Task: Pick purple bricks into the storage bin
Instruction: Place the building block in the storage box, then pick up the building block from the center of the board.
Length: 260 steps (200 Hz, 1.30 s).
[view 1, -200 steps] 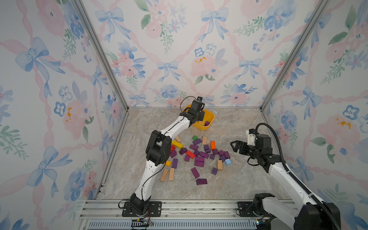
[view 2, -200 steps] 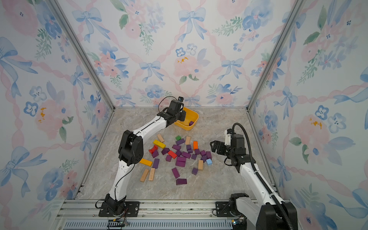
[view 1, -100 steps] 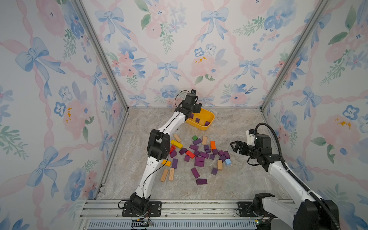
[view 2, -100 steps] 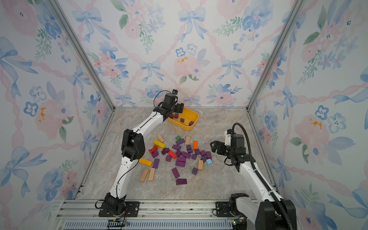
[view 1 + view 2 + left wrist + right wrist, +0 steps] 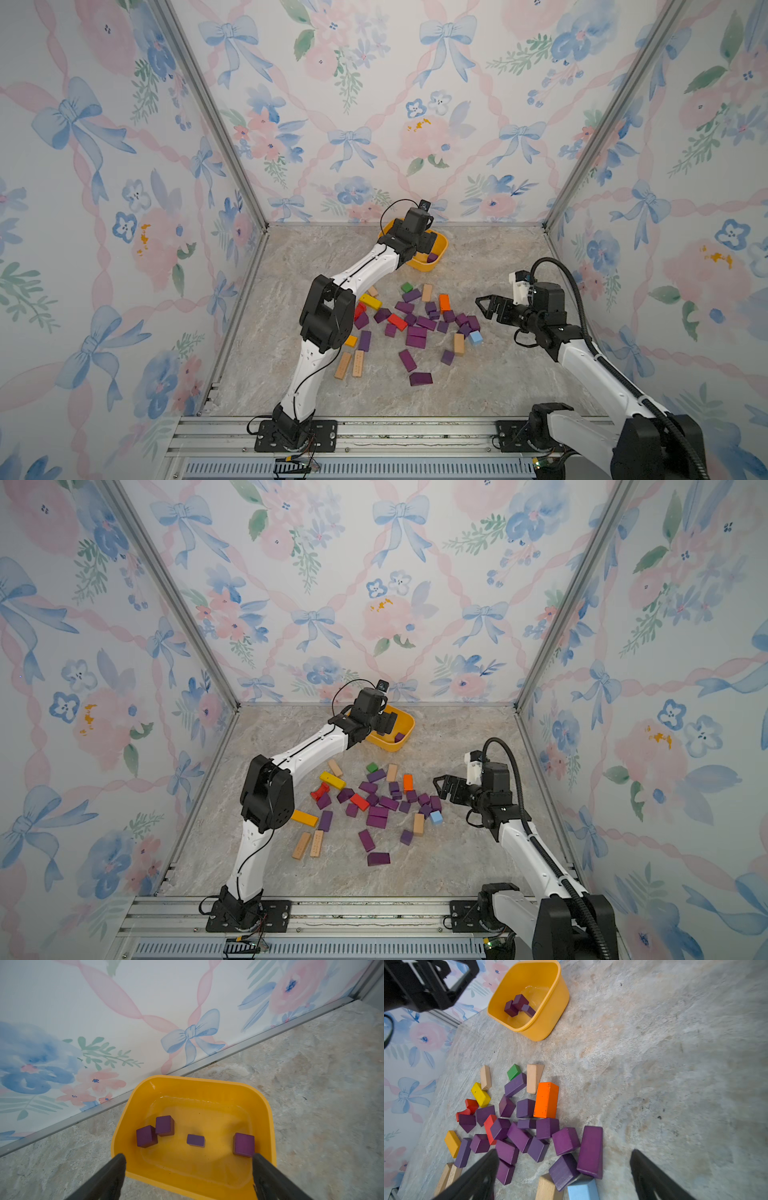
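Shows the left gripper (image 5: pixel 188 1156) poised over the near rim of the storage bin (image 5: pixel 187 1086), released, dark fingers (image 5: pixel 116 1167) spread wide with nothing between them. Finds four purple bricks (image 5: pixel 164 1125) lying on the bin's bottom: two touching at a corner by one side wall, a flatter one alone near the middle, a fourth near the opposite wall. Places the bin itself on the stone-patterned floor (image 5: pixel 478 257), with the flowered wall (image 5: pixel 415 124) just behind it in both top views. Puts the bulk of the purple bricks outside, in a loose heap (image 5: pixel 415 332) well apart from the bin on its arm-base side, mixed with an orange block (image 5: pixel 546 1100), a green block (image 5: pixel 513 1071), a yellow block (image 5: pixel 480 1095), red pieces (image 5: pixel 471 1105), a pale blue block (image 5: pixel 582 1190) and plain tan bars (image 5: pixel 357 363). Catches the right gripper (image 5: pixel 564 1152) well clear of the bin, low beside the heap's edge, likewise unclenched, fingers parted and gripping nothing.
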{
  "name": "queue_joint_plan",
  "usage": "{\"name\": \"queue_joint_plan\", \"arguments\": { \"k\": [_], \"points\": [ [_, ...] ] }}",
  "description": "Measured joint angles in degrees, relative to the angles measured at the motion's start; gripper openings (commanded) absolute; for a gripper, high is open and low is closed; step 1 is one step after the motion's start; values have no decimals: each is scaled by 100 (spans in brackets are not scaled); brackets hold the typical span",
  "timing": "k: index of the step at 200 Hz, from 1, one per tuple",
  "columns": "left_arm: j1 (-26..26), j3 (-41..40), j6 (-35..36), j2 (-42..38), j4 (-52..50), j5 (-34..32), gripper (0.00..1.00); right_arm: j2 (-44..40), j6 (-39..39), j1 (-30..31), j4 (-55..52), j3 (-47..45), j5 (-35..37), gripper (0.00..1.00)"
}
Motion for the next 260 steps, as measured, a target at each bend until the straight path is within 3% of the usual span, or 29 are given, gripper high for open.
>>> {"name": "queue_joint_plan", "arguments": {
  "k": [51,108,151,233,260],
  "points": [
    [-479,-1191,192,-1064,435,-417,97,61,4,0,144,-2,-234,97],
    [-752,-5145,162,-3418,2483,-1032,98,-144,-81,-44,-57,13,-201,97],
    [-745,-6321,33,-4728,3145,-1062,98,-216,-85,92,-190,116,-74,97],
    [-841,-8343,-839,-6979,3407,-780,98,-979,-98,2065,-1445,553,1292,100],
    [-874,-8734,-1040,-7291,3241,-341,98,-1167,57,2618,-1825,551,1707,93]
  ]
}}
